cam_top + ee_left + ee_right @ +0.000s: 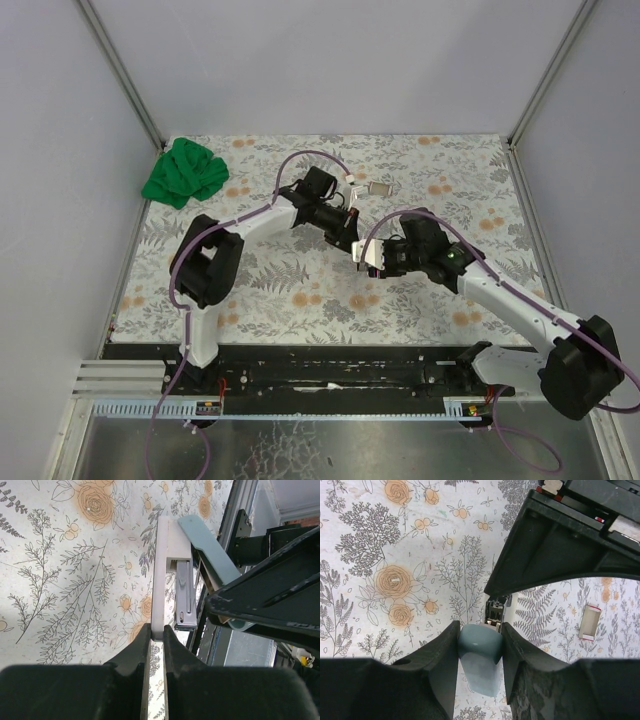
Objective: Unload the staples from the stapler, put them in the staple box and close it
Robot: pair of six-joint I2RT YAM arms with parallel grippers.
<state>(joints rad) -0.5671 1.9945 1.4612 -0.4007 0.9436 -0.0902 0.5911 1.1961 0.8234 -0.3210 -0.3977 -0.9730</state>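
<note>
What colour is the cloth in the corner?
The cloth is green; the top view shows it best.

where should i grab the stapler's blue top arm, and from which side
Grip the blue top arm near its rounded free end, across its narrow width, coming from that end. It stands swung away from the white base, which the left gripper clamps, so both side edges are bare; the right gripper straddles it there.

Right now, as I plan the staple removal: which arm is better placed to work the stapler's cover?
Right. The right gripper brackets the blue-grey cover, jaws against both sides. The left gripper is shut on the white base, busy steadying it.
</note>
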